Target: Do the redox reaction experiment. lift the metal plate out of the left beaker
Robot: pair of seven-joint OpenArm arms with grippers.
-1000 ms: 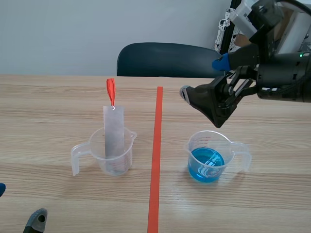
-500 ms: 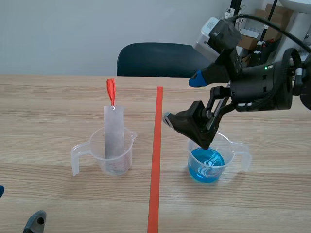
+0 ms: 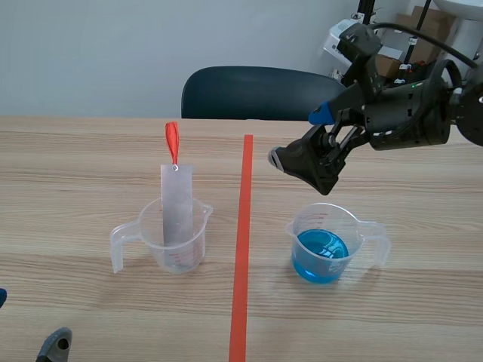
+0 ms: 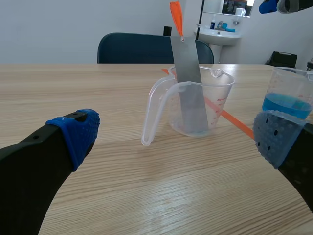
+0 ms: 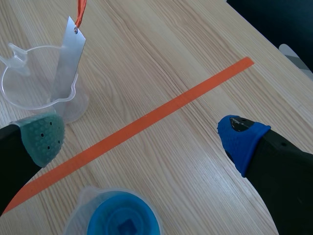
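From the scene view, the metal plate (image 3: 178, 205) stands upright in the left beaker (image 3: 172, 243), at 9 o'clock from the orange tape line (image 3: 241, 249), with an orange ribbon (image 3: 173, 142) tied through its top hole. No gripper touches it. At 3 o'clock from the line sits the right beaker (image 3: 329, 243), which holds blue liquid. The right gripper (image 3: 298, 136) hangs in the air at 11 o'clock from that beaker with its fingers spread wide and nothing between them. The left gripper (image 3: 29, 320) sits low at 7 o'clock from the left beaker, also spread and holding nothing. A dark chair (image 3: 256, 92) stands at the table's (image 3: 75, 166) far edge. In the left wrist view, the plate in its beaker stands at 12 o'clock ahead of the wide-open fingers (image 4: 78, 133), well apart from them. In the right wrist view, the plate (image 5: 68, 58) and its beaker lie at 10 o'clock ahead of the gripper, and the blue beaker (image 5: 122, 218) is under it.
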